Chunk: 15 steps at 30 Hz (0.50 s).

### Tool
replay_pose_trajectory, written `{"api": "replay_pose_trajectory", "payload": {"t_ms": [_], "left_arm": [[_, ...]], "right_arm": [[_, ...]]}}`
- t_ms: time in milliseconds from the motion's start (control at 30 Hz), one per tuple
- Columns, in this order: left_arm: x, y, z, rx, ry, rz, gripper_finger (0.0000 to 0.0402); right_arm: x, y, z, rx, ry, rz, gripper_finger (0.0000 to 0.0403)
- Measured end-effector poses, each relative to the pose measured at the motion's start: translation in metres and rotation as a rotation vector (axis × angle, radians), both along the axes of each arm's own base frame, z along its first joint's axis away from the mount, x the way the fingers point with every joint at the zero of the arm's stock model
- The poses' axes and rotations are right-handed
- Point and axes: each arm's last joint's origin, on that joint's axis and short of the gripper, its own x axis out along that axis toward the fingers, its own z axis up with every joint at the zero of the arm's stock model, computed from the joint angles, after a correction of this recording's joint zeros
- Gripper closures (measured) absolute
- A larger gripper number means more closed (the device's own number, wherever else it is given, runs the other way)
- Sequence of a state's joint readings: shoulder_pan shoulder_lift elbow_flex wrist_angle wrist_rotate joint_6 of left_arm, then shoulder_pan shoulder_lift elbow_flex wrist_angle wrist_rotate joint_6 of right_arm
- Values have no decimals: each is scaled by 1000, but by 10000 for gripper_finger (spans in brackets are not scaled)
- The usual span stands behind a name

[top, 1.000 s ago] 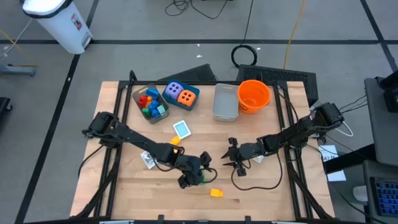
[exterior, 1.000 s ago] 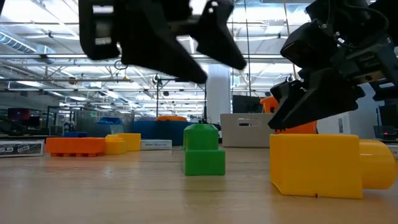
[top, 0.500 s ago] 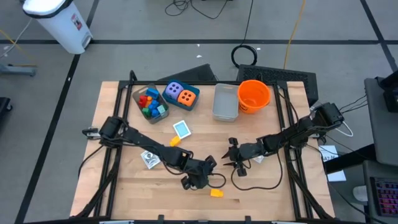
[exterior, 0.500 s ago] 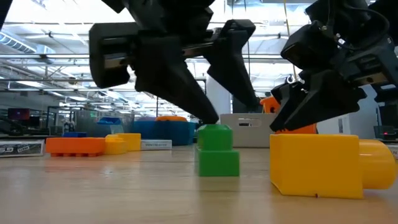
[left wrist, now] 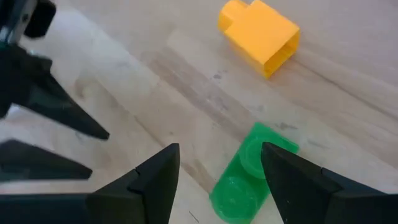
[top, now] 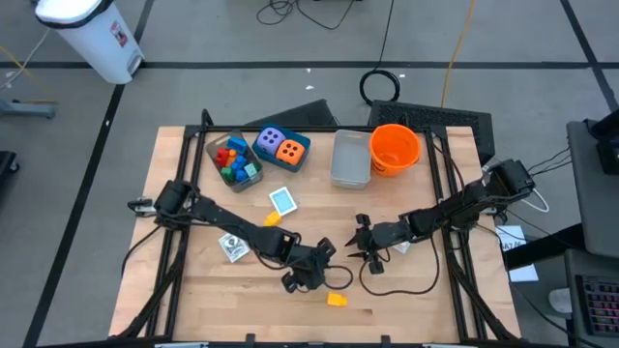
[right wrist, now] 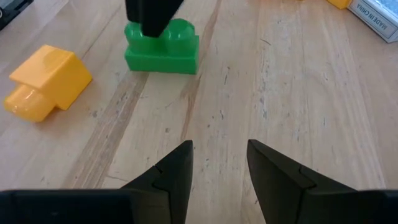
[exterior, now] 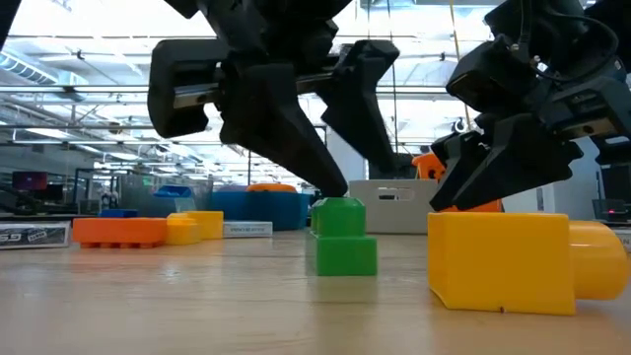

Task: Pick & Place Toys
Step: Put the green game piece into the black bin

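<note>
1. The left tool [top: 311, 277] is down near the counter's [top: 406, 300] front edge, its jaws apart above the green brick [exterior: 342, 237].
2. The green brick stands on the counter, its stud below the left tool's fingertips [left wrist: 163, 167].
3. A yellow brick [top: 336, 300] lies on its side just beside it, closer to the front edge.
4. The right tool [top: 356, 246] hovers nearby toward the middle, jaws parted, holding nothing.
</note>
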State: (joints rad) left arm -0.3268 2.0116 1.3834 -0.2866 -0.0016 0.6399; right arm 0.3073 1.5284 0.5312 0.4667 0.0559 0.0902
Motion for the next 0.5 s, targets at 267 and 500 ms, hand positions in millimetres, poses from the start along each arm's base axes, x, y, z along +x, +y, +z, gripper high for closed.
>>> {"api": "replay_pose_trajectory", "payload": {"t_ms": [267, 500], "left_arm": [[1, 27, -2, -43, 95, 158, 170], [1, 56, -5, -20, 165, 321, 170]], "right_arm": [[0, 0, 0, 2, 1, -2, 259], [0, 0, 0, 3, 1, -1, 259]]}}
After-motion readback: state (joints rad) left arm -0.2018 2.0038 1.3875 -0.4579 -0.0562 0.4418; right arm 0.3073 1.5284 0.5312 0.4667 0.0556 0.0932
